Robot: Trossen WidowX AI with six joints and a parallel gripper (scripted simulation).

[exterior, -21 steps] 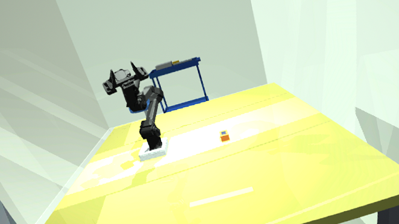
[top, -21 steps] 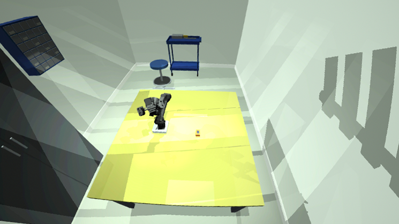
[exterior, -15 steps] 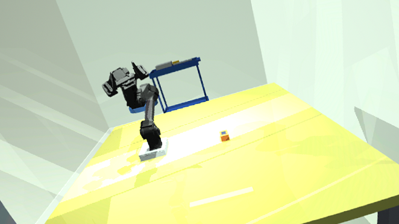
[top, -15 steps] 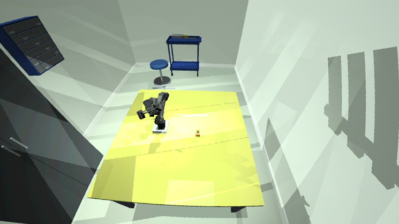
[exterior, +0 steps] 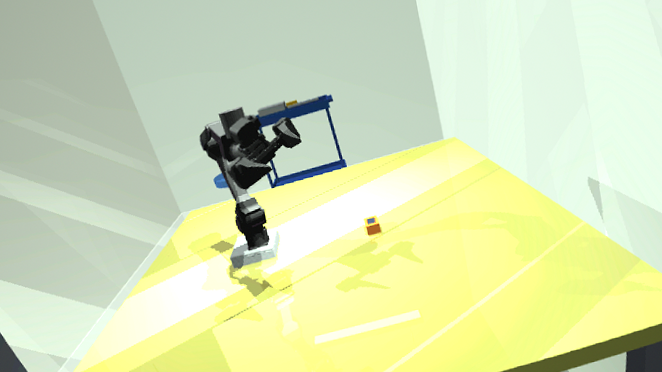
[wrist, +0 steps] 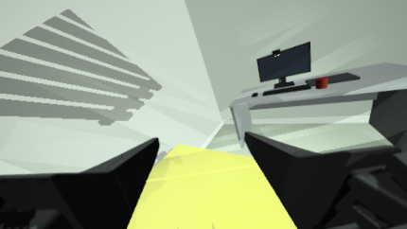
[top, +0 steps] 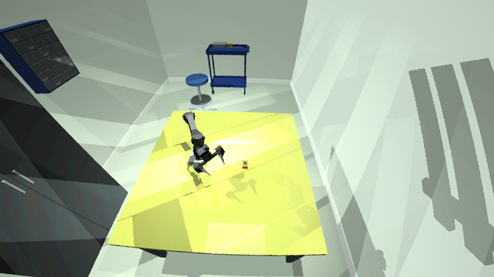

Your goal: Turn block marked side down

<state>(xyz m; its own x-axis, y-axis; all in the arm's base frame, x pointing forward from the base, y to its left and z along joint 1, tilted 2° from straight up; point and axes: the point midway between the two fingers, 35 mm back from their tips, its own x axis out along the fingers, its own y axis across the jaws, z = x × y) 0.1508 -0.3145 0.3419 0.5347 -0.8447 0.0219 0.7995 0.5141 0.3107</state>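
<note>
The small orange block point(top: 244, 164) point(exterior: 373, 228) rests on the yellow table point(top: 288, 222) point(exterior: 467, 319) point(wrist: 203, 203), to the right of the arm. Its marked side, with a dark blue-grey square point(top: 244, 162) point(exterior: 371, 220), faces up. My gripper point(top: 216, 168) point(exterior: 285, 153) point(wrist: 203, 138) is open wide, with nothing between the fingers. It hangs high above the table, left of the block in the top and exterior views. The block is not visible in the wrist view.
The arm's white base point(exterior: 261, 253) stands on the table, left of the block. A blue cart point(top: 227, 51) point(exterior: 296, 110) and a blue stool point(top: 196, 79) stand beyond the table's back edge. The wrist view shows a desk with a monitor point(wrist: 285, 63) and a red cup point(wrist: 322, 82).
</note>
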